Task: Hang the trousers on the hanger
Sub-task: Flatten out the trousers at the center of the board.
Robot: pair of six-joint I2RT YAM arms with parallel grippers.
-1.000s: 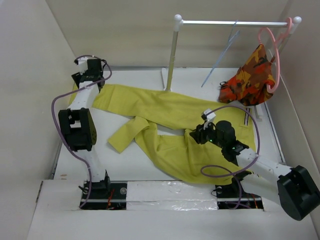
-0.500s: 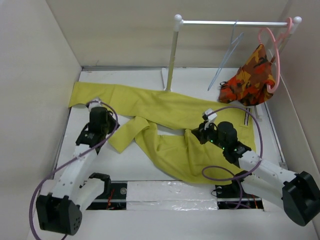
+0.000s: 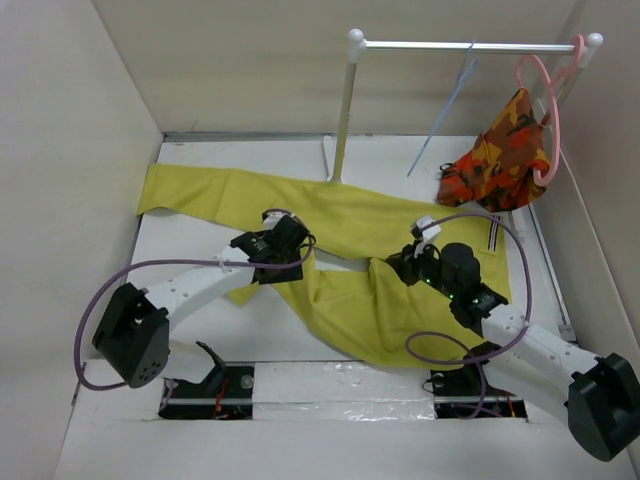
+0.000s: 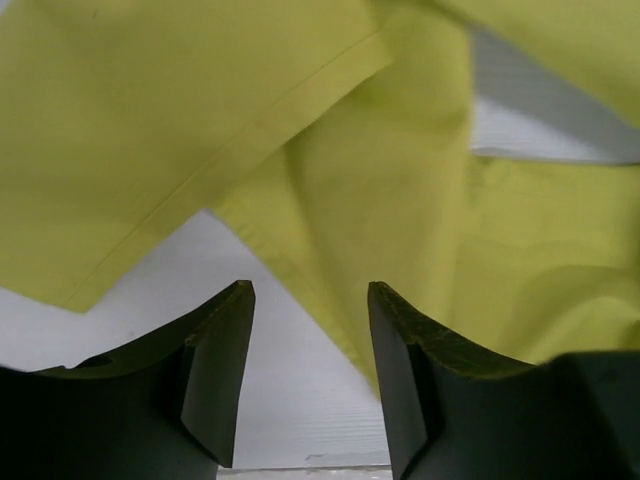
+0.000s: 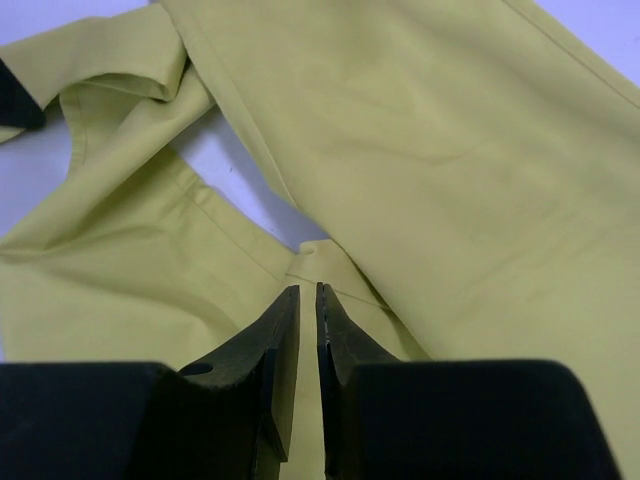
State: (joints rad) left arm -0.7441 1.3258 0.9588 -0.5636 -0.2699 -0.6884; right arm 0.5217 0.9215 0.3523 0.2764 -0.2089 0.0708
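Observation:
The mustard-yellow trousers (image 3: 340,225) lie spread flat across the table, with the striped waistband (image 3: 497,240) at the right. One leg is folded back near the middle. My left gripper (image 3: 290,258) is open and hovers low over that folded leg's edge (image 4: 330,230), holding nothing. My right gripper (image 3: 397,268) hovers above the trousers near the crotch, its jaws closed to a thin slit with no fold between them. The pale-blue wire hanger (image 3: 445,110) hangs on the rail at the back, apart from both grippers.
A white rail on a post (image 3: 345,110) stands at the back. A pink hanger (image 3: 545,100) holds an orange-red camouflage garment (image 3: 500,155) at its right end. Walls close in on the left, back and right. Purple cables loop beside both arms.
My left arm has swung from the far left corner to the middle, over the folded leg. My right gripper has barely moved. The blue hanger sways slightly.

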